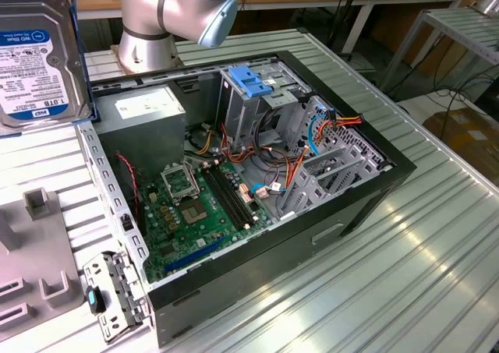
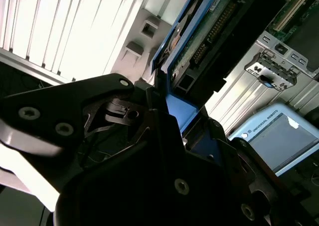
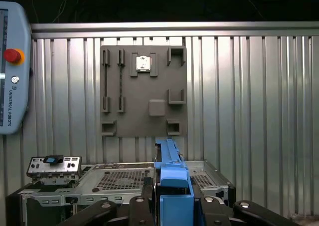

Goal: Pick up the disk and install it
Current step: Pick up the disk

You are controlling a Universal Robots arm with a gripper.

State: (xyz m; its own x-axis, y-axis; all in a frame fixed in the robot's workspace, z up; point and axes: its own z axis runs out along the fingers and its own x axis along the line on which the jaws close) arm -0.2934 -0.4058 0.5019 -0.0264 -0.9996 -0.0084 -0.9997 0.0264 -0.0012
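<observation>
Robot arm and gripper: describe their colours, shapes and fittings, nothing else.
In the exterior view the arm is a thick, round, silver-grey tube with a dark grey joint ring and a light-blue end cap. In the second wrist view the gripper is matte black, built of angular plates and linkages fastened with round screw heads.

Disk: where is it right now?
The disk is in the air at the exterior view's upper left, beside the open case and the arm's base. In the first wrist view the pincer is shut on its blue rail.
</observation>
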